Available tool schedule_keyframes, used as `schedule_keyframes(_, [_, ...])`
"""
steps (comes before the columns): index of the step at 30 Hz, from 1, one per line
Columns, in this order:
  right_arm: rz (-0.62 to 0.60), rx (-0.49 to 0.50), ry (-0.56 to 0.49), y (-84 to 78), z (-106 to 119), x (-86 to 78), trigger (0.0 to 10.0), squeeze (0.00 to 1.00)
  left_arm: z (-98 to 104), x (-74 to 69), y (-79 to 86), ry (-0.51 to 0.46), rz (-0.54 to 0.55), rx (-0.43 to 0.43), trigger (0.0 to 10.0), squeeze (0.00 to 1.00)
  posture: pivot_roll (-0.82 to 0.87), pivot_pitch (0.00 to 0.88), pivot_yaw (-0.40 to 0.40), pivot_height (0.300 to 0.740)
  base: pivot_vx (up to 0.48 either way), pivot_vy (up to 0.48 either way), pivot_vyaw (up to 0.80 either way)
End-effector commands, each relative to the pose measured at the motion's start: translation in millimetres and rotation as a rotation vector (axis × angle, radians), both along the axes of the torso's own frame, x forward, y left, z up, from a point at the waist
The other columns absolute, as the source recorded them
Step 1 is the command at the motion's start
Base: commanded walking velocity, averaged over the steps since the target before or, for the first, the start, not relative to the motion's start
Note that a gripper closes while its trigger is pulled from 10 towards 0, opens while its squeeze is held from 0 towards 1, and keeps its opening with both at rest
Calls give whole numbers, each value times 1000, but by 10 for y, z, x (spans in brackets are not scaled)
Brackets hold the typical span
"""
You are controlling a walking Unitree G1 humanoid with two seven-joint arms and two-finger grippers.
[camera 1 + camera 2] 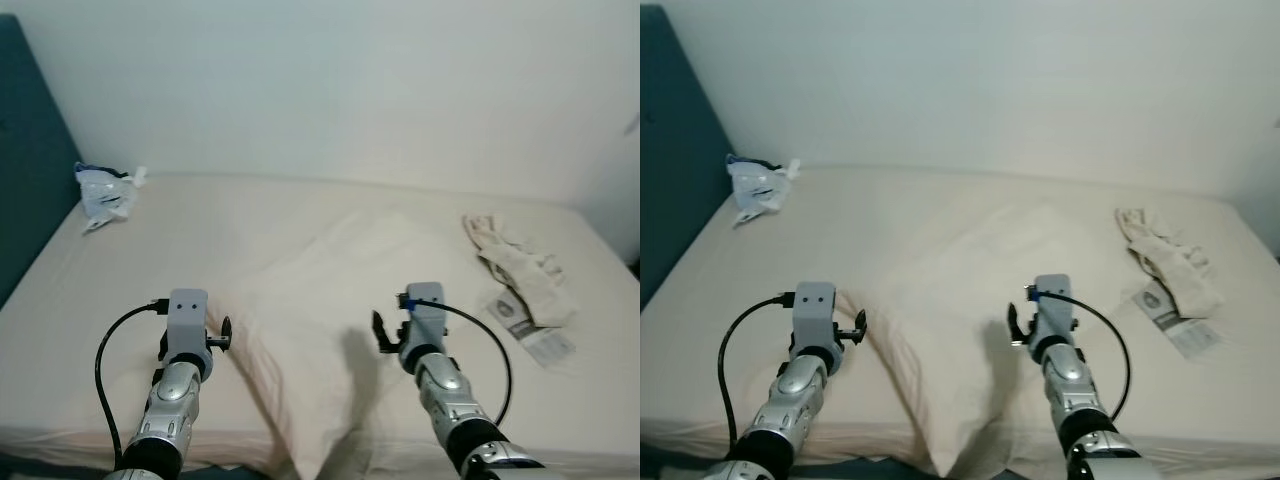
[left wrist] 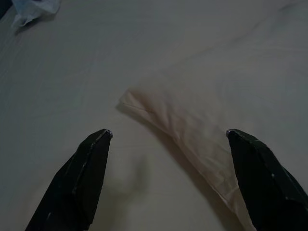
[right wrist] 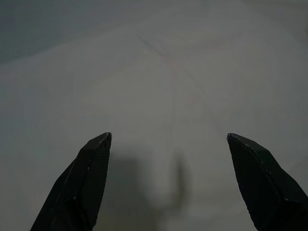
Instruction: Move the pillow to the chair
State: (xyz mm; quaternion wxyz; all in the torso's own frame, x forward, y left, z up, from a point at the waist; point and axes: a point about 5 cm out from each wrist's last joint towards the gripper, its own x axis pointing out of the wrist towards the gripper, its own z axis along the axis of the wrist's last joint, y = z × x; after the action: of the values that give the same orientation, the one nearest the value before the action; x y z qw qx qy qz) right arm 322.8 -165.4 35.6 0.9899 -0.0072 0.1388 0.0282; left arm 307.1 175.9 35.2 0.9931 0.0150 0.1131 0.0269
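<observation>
Over the bed (image 1: 90, 290), my left claw (image 2: 168, 137) and right claw (image 3: 168, 139) gape apart; both should probably seat deep around the pillow (image 1: 340, 290) edges before closing.

Bed (image 1: 120, 290) with cream sheet, as you see it from the head cameras.
You have the cream pillow (image 1: 320, 300) lying at centre, a crumpled plastic bag (image 1: 105, 192) at the far left corner, and a cloth (image 1: 525, 265) beside a printed leaflet (image 1: 530, 330) at right.
</observation>
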Motion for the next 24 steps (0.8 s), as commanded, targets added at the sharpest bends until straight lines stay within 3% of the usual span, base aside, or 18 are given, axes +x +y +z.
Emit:
schedule_keyframes(1, [-13,-12,27,-62,-56,-44,10000,0,-33,-30,-20,6,-8,-1,10000,0,-21,46,-43,740,0,0,0])
schedule_keyframes(24, [-20,-13,22,-100,-72,-71,10000,0,-49,-26,-86,13,-44,-2,10000,0,-34,30,-39,740,0,0,0])
